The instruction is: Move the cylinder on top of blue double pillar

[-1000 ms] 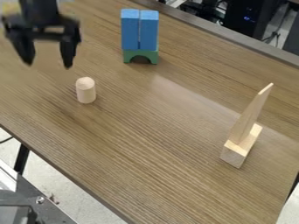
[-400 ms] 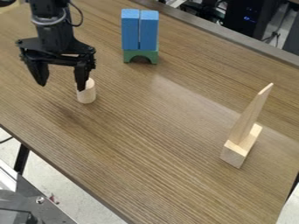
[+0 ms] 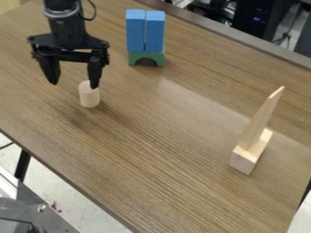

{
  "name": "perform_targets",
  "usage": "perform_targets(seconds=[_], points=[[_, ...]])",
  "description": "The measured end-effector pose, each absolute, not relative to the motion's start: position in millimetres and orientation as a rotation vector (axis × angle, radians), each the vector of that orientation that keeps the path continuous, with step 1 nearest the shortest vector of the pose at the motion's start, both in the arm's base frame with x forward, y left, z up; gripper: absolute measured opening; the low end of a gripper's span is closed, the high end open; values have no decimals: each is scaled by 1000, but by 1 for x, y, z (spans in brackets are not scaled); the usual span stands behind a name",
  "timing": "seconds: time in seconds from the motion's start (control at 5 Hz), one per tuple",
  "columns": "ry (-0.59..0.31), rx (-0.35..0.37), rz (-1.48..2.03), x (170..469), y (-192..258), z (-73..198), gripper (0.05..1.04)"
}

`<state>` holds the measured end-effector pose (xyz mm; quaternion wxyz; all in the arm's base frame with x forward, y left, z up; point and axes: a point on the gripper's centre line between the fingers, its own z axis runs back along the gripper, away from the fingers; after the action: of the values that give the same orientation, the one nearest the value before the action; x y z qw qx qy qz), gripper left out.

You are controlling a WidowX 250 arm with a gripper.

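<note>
Wooden cyl. [image 3: 89, 98]: short, pale, plain, upright on its flat end on the brown wood-grain tabletop [image 3: 158, 150], L part of view, nearer the camera than the pillar & well apart from it. Blue dbl. pillar [image 3: 155, 32]: two tall rect. blocks, upright side by side w/ a thin gap, both on a green arch block [image 3: 132, 58], nr. tabletop's far edge.

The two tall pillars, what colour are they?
The pillars are blue, seen in the camera view.

We have a black arm [image 3: 68, 29], with a grey ring [image 3: 61, 14] and thin black cable [image 3: 95, 12] above our two-fingered black gripper [image 3: 74, 86].
</note>
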<state>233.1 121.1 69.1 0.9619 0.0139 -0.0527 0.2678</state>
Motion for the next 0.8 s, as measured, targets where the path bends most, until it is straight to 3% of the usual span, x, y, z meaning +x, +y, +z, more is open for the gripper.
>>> perform_targets(seconds=[0.4,0.6,0.8], points=[[-57,51,550,239,121,45,999],[-42,60,551,241,123,33,948],[-51,50,565,243,125,27,684]])
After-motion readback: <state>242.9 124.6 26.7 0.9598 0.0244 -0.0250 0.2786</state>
